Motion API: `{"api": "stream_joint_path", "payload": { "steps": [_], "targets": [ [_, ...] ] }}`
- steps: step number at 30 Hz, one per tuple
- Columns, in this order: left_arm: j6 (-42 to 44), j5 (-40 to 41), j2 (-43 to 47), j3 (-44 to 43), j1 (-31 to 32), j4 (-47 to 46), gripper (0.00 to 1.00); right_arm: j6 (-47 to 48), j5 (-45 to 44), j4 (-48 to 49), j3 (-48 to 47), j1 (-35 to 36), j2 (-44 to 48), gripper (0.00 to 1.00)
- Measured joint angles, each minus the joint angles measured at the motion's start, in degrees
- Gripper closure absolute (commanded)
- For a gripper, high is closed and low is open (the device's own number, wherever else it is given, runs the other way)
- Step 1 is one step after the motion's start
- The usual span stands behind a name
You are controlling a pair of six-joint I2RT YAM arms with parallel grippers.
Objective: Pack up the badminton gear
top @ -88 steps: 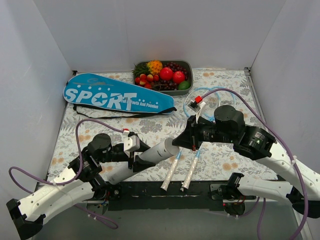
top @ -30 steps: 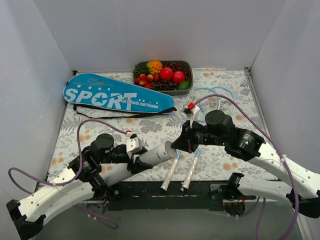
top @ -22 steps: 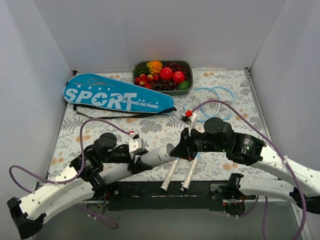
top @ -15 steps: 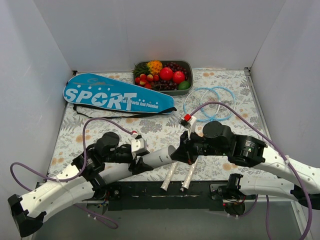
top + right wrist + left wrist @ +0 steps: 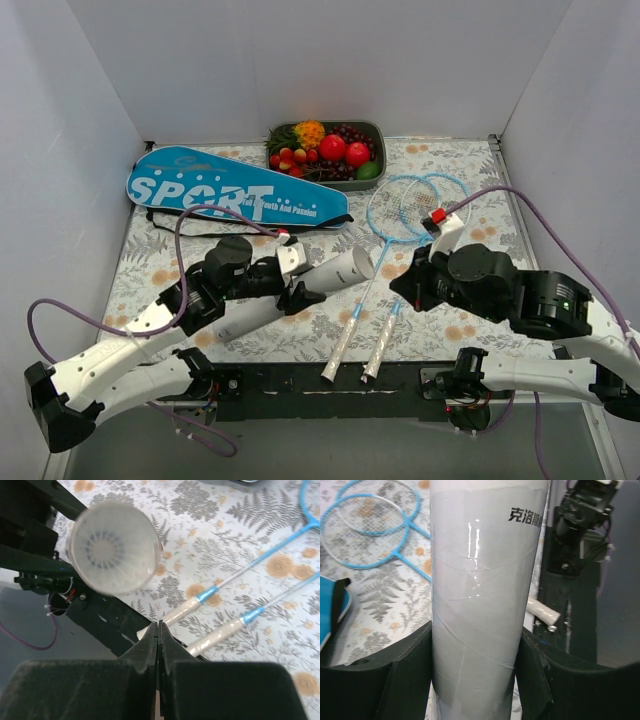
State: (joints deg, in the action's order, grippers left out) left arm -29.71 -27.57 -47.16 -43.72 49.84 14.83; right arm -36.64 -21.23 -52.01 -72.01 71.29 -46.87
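Rackets: two of them, light-blue frames, flat on the flowered tabletop. They lie side by side with their heads overlapping at the far end and their white handles pointing to the near edge.
Tube: just the one, a white shuttlecock tube with black lettering down its side. It's tilted, and its round capped end is up and pointing across at the right arm.
Left hand: the left hand has the tube. One black finger sits on each side, pinching it around the middle.
Right hand: the right hand has its two fingers pressed tight together, with nothing between them. It hangs above the tabletop, near the racket shafts.
Bag: one long blue bag, lettered "SPORT". It's flat at the far left with a black strap alongside, well apart from the tube.
Fruit tray: one grey tray of bright fruit at the far edge, near the racket heads.
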Motion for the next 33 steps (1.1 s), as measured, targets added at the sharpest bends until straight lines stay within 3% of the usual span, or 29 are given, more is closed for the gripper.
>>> {"api": "stream_joint_path", "payload": {
  "steps": [9,17,24,33],
  "targets": [
    [9.9,14.3,-12.4,-9.4,-0.8,5.4,0.92,-1.7,-5.6,-9.3,-1.0,0.0,4.5,0.99],
    [12.9,16.8,-16.5,-11.2,-12.2,9.8,0.93,-1.7,-4.3,-9.7,0.0,0.0,4.9,0.99],
    [14.2,17.2,-17.6,-4.3,-19.5,8.9,0.91,-1.7,-1.7,-8.7,4.2,0.0,6.8,0.99],
    [16.9,26.8,-17.1,7.2,-23.0,5.9,0.79,-0.9,2.1,-5.4,5.2,0.1,4.6,0.99]
  ]
}}
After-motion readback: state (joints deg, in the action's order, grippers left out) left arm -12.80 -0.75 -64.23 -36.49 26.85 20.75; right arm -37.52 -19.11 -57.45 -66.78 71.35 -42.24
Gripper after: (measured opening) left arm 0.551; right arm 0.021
